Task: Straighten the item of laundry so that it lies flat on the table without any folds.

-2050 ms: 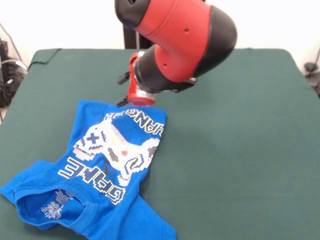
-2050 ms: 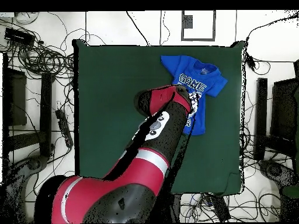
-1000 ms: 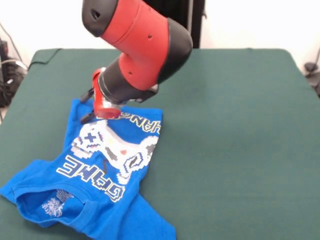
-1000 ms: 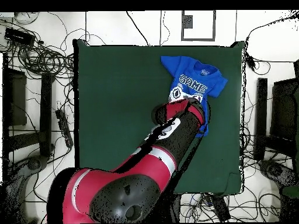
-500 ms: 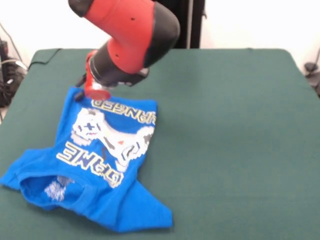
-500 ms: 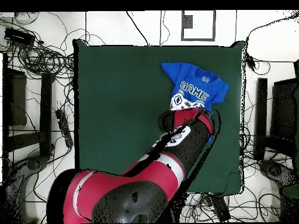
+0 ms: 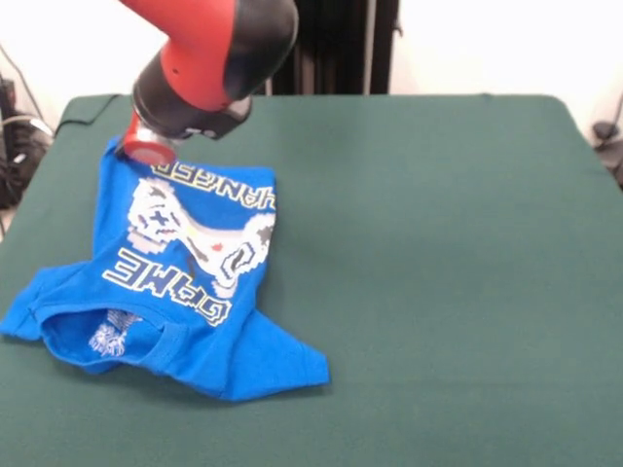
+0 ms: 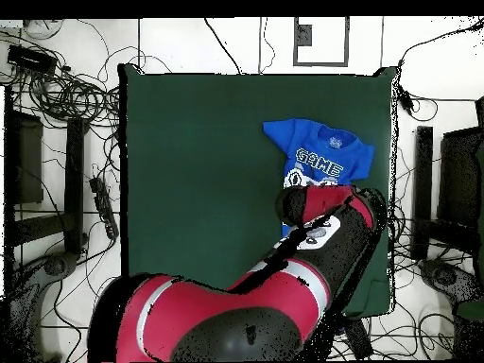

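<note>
Dragged further toward the table (image 7: 438,243) edge by our gripper (image 7: 146,151), blue T-shirt (image 7: 185,272) with hem stretched, sleeves still rumpled, finger opening we cannot tell

A pale wall (image 7: 487,44) rises behind the counter (image 7: 438,243), with a dark upright post (image 7: 336,44) against it. From overhead, a light floor (image 8: 236,43) surrounds the counter, strewn with black cables (image 8: 66,95) and dark equipment (image 8: 24,156).
</note>
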